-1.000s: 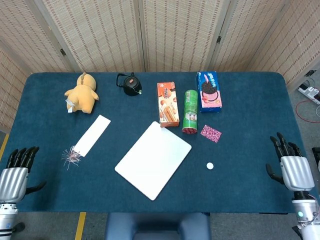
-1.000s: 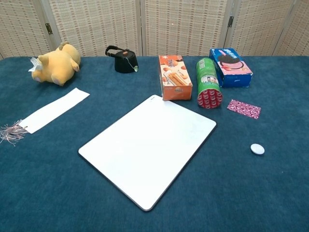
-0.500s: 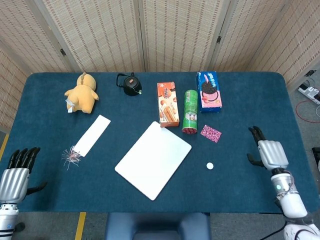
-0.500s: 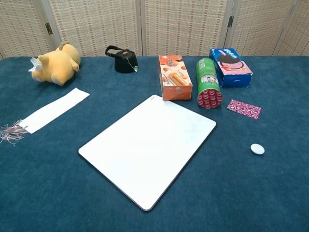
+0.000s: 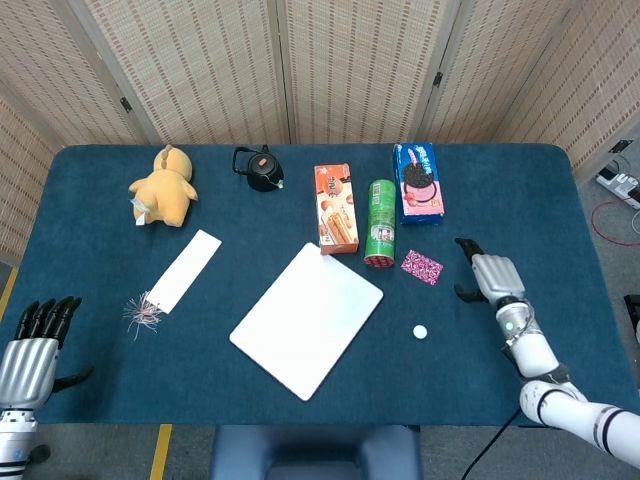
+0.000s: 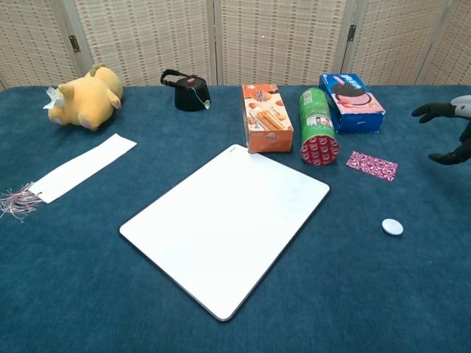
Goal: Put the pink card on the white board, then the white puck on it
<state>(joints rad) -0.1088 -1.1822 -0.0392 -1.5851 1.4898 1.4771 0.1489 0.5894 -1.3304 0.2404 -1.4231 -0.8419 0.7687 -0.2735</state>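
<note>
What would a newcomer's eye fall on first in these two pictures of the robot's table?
Most striking is the large white rectangular board, lying at an angle in the middle of the dark blue cloth-covered table. Next comes the yellow plush toy at the far left, and the row of bright snack packages behind the board. The right hand hangs open near the small pink patterned card, with the little white round puck nearer the front edge.

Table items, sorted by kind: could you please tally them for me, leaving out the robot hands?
Snack packages: 3 (orange box, green can, blue cookie box)
Flat pieces: 3 (white board, pink card, tasselled bookmark)
Plush toy: 1
Black teapot: 1
White puck: 1
Total: 9
</note>
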